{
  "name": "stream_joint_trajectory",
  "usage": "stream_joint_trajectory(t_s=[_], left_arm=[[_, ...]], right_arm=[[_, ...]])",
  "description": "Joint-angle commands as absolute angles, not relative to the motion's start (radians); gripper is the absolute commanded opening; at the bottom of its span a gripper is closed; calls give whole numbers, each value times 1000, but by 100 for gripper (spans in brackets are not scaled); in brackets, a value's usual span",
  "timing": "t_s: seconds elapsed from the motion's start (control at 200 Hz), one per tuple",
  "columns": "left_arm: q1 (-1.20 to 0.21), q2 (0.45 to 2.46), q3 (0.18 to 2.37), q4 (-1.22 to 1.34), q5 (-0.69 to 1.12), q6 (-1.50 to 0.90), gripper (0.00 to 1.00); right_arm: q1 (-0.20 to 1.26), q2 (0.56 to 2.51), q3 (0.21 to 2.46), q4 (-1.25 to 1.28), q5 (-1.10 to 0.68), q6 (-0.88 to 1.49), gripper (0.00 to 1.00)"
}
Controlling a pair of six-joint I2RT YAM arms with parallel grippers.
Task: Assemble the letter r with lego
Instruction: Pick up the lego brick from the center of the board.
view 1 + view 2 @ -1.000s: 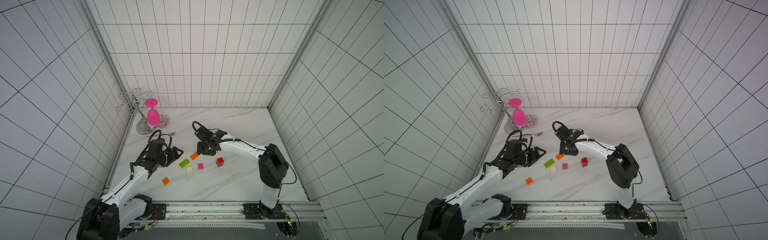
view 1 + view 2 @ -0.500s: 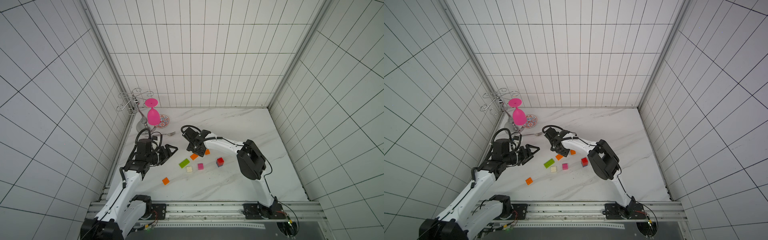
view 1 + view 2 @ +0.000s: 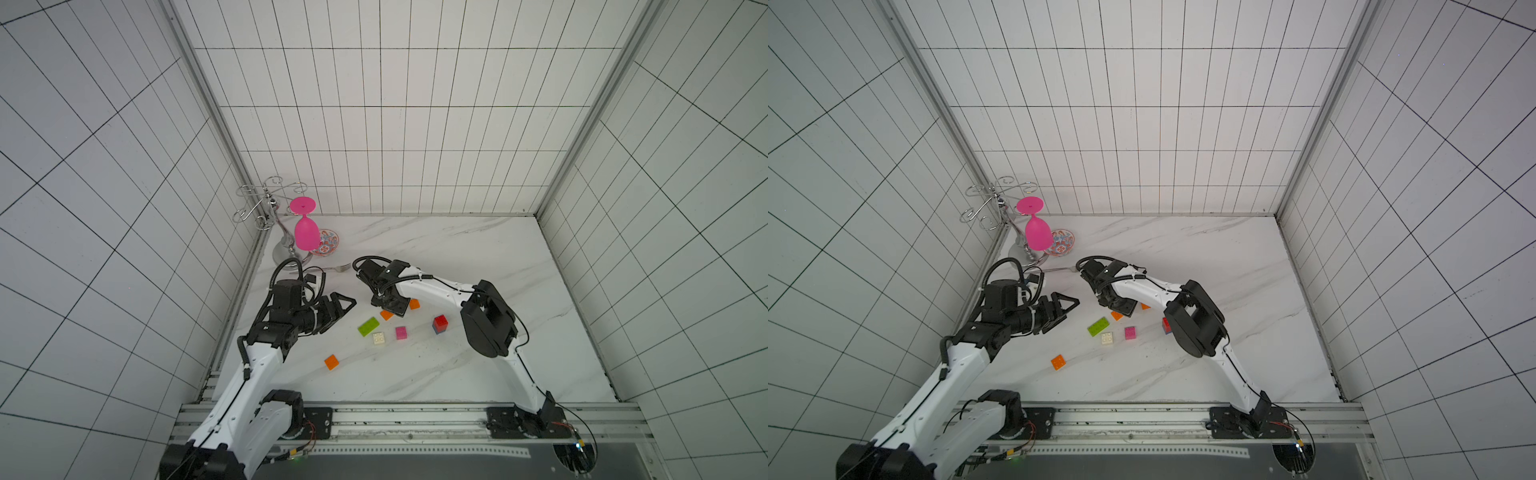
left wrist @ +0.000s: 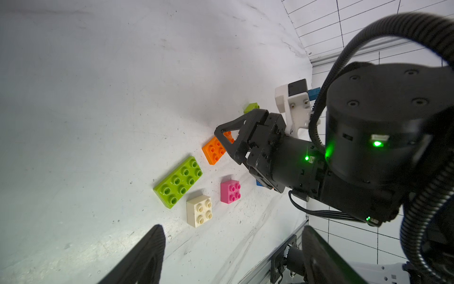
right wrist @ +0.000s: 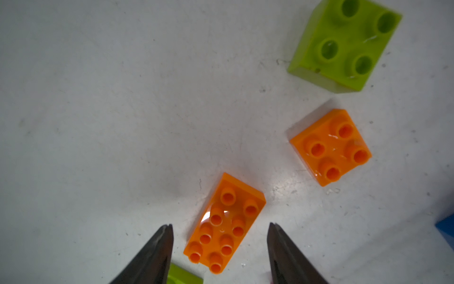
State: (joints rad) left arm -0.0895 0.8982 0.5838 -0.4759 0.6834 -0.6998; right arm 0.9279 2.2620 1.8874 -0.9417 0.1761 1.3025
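Right hand point(image 5: 220, 226) is down low over the middle of the counter point(image 3: 457, 257), and there's the target: the orange eight-stud brick point(image 5: 224, 223), lying flat, studs up, right between its fingers point(image 5: 157, 253). The jaws are part open, with a strip of bare counter showing on each side of the brick. Nothing gripped, no contact that I can see. The brick sits a little skewed to the jaws. Just to its right is an orange four-stud brick point(image 5: 330, 147), and a lime four-stud brick point(image 5: 344, 46) lies close by that one.

Over to the left hand point(image 4: 232, 227): spread wide, empty, hovering at the left side of the counter.

Near-left of the target lie the long lime brick point(image 3: 368, 326), the cream brick point(image 3: 378, 338) and the pink brick point(image 3: 401, 332), close together but apart. A red-on-blue stack point(image 3: 440, 323) stands to the right. A lone orange brick point(image 3: 331, 361) sits nearer the front, well apart.

This reads as the pick-up, early days. Apart from that two-brick stack nothing is joined, and no letter is taking shape. Next move, I'd say: a touch of wrist turn to square up, settle down, close on the long sides, and lift clean without nudging the long lime brick beside it.
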Motion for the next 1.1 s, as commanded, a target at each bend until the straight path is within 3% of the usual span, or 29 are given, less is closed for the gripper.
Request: stream_joint_trajectory(t_s=[0.0, 0.535, 0.935, 1.064, 1.094], left_arm=[[-84, 877, 609, -486, 693, -680, 79], [-79, 868, 612, -510, 704, -669, 79], [-75, 877, 619, -513, 697, -664, 79], [-73, 879, 629, -522, 679, -663, 79], [-73, 880, 631, -512, 683, -659, 80]], right_arm=[[941, 2294, 1922, -1003, 188, 1340, 62], [947, 2341, 1927, -996, 138, 1349, 50], [917, 2338, 1910, -987, 80, 1259, 25], [906, 2271, 1904, -951, 95, 1082, 0], [902, 2244, 1894, -933, 99, 1029, 0]])
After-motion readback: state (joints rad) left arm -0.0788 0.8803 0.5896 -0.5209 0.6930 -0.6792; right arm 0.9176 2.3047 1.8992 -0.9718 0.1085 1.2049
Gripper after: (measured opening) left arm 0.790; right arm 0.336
